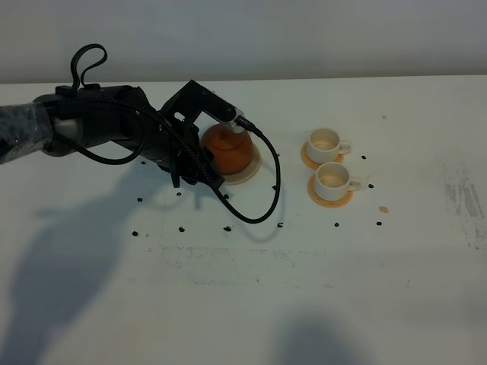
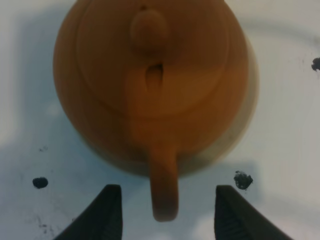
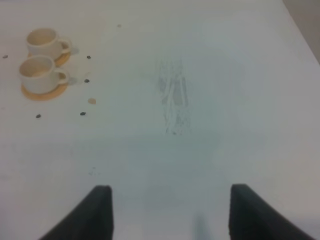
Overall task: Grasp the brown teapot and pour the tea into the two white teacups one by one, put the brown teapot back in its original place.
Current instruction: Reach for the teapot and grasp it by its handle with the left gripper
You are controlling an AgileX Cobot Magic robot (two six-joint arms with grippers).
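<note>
Two white teacups (image 1: 332, 177) stand on orange coasters (image 1: 330, 199) right of centre in the high view. The brown teapot (image 1: 226, 149) sits on its beige saucer (image 1: 249, 173) left of centre. The left gripper (image 2: 168, 189) is spread wide, one finger on each side of the loop handle (image 2: 164, 165), neither touching it. The right gripper (image 3: 171, 189) hangs unclenched over the white table (image 3: 210, 100). The handle looks thin and smooth, so an off-centre pinch could let the pot swivel, slopping tea or shedding the lid (image 2: 150, 55).
</note>
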